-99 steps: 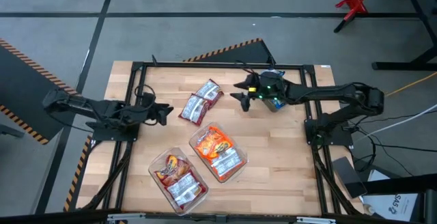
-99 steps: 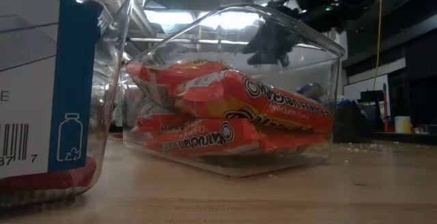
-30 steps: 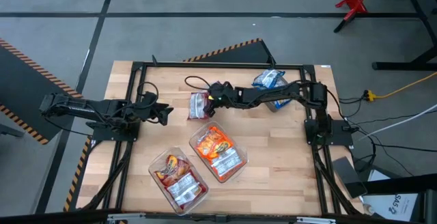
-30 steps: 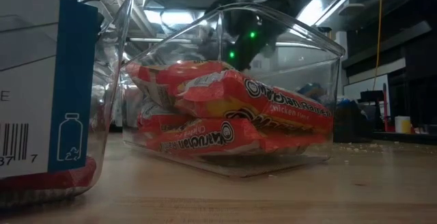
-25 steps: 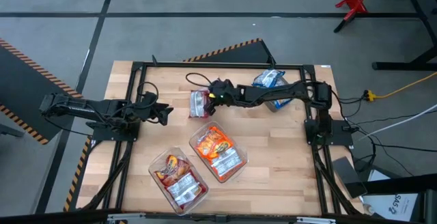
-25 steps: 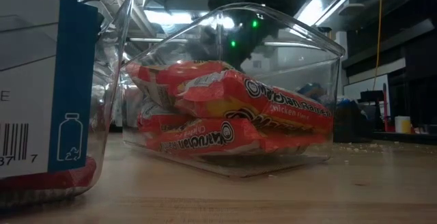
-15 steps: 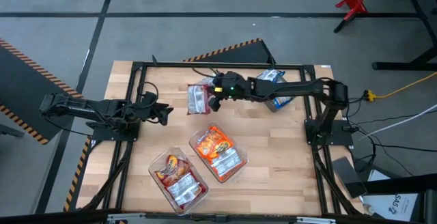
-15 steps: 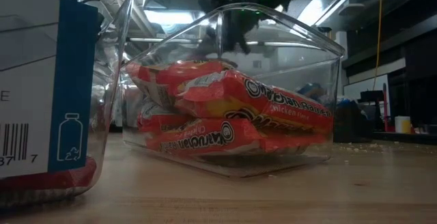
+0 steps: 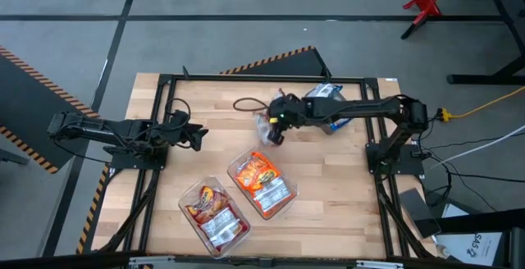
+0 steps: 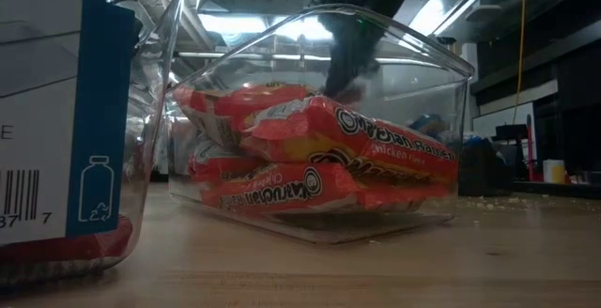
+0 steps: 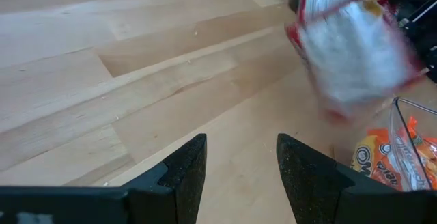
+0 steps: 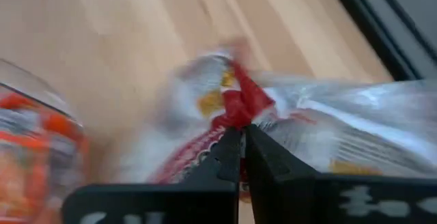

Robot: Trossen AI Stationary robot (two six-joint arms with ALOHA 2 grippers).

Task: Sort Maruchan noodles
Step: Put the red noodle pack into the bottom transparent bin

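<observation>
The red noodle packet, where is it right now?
Seen from above, the red noodle packet hangs pinched in the right gripper, mid-table, just behind the tub of orange packets.

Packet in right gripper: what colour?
Red with white-silver packet; clearest in left wrist view.

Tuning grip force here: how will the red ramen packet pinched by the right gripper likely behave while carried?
The red packet is pinched at its bunched edge by the right gripper, so the wrapper probably flexes. It hangs blurred below the fingers, likely swinging. The crinkly film looks slick; slippage seems possible.
</observation>
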